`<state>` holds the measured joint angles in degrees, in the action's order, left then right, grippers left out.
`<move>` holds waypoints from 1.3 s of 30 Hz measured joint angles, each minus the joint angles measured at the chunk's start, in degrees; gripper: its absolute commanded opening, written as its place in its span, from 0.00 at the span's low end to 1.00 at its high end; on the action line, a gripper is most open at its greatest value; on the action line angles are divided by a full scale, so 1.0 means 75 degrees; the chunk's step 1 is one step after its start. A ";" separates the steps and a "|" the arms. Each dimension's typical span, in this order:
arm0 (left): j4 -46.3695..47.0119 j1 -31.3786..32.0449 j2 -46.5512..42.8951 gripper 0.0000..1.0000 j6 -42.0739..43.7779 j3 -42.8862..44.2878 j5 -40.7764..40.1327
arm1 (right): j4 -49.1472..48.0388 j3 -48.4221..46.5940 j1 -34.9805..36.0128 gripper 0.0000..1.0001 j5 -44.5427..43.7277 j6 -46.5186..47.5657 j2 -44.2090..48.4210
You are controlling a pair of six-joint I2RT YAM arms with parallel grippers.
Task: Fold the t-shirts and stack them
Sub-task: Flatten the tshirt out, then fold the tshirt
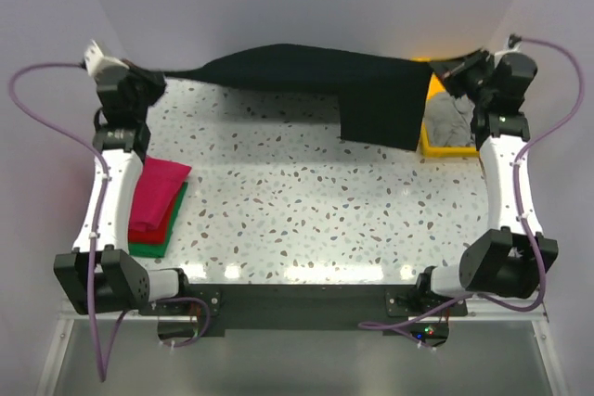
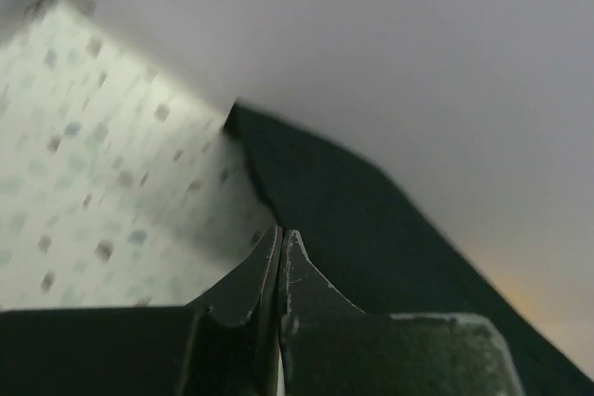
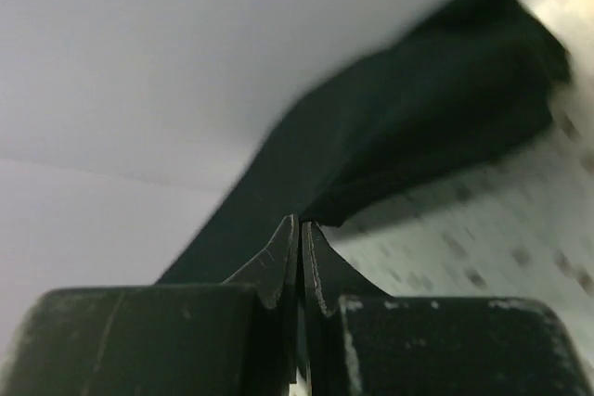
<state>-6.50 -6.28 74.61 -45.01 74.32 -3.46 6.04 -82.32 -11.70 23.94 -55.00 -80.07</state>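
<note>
Black shirt (image 1: 316, 71) stretches sideways between left gripper (image 2: 281, 236) and right gripper (image 3: 299, 222). Each is clamped on one end.

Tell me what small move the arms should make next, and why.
Probably draw both grippers nearer while lowering, laying the black t-shirt flat on the table. The left gripper and right gripper are shut on its ends, stretching it along the far edge.

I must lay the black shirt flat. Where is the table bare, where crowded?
Bare: the middle of the table, between the folded stack and the right arm. Crowded: far right corner, where the yellow tray holds the grey shirt.
</note>
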 measured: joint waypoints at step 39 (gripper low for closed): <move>-0.1221 -0.0006 -0.1180 0.00 -0.0460 -0.5834 -0.0166 | 0.2302 0.5450 -0.0047 0.04 -0.1632 0.2818 0.1492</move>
<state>-15.66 -6.33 65.76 -48.47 30.57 -4.71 23.31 -41.45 -12.05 11.70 -33.87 -68.88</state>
